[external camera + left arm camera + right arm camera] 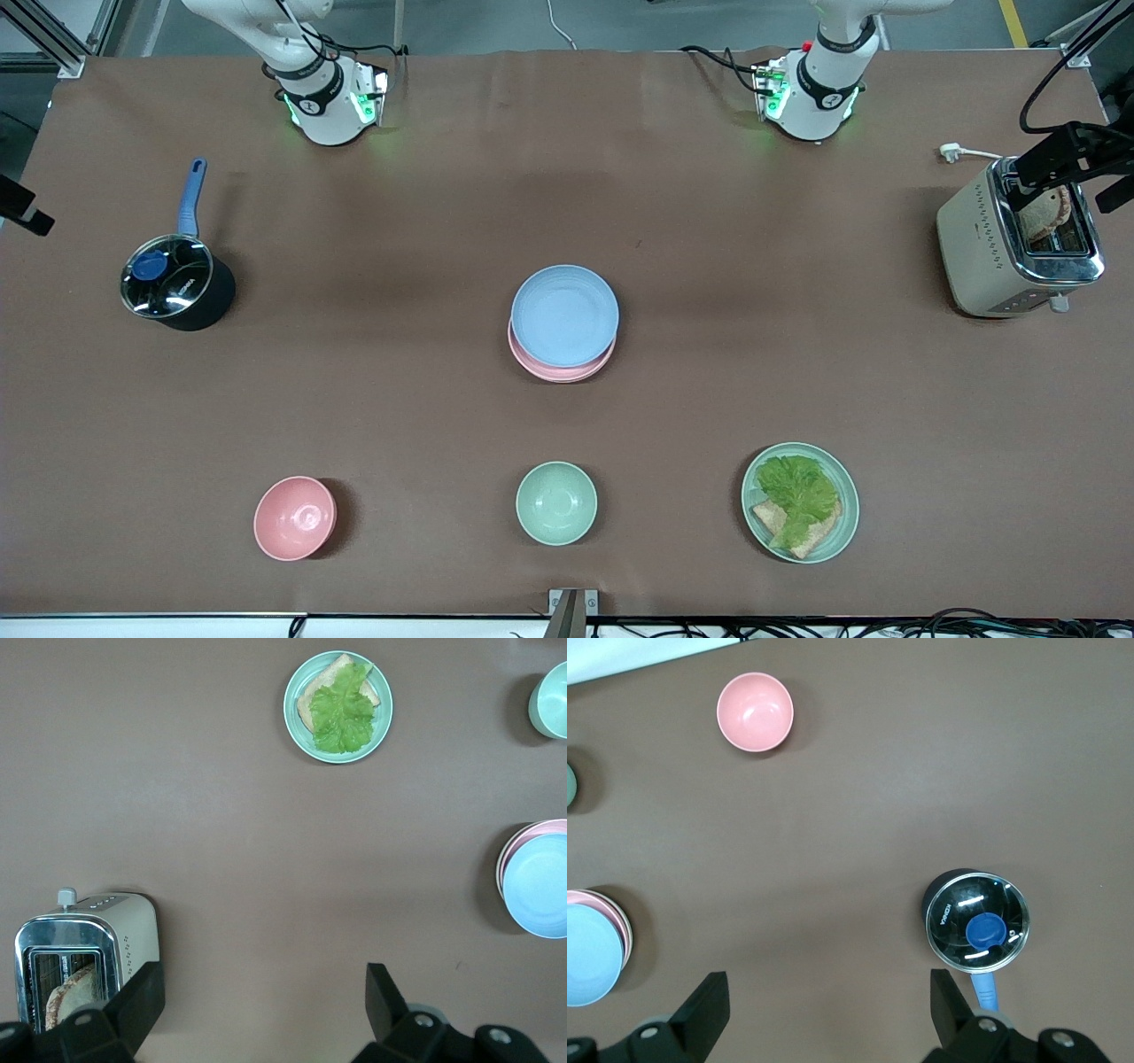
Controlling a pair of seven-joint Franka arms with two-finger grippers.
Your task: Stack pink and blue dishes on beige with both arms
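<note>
The light blue plate (564, 315) lies on top of the pale pink plate (560, 368) in one stack at the middle of the table. The beige plate is hidden; I cannot tell whether it lies under this stack. The left wrist view shows the blue plate (540, 886) with the pink rim (523, 835) at its edge. In the right wrist view the blue plate (589, 955) also covers the pink one (607, 902). My left gripper (263, 988) is open, high over bare table beside the toaster. My right gripper (828, 992) is open, high over bare table beside the pot. Both grippers show partly in the front view.
A lidded black pot (174, 283) with a blue handle stands toward the right arm's end. A toaster (1019, 239) holding bread stands toward the left arm's end. Nearer the front camera sit a pink bowl (294, 517), a mint-green bowl (556, 502) and a green plate (846, 514) with lettuce and bread.
</note>
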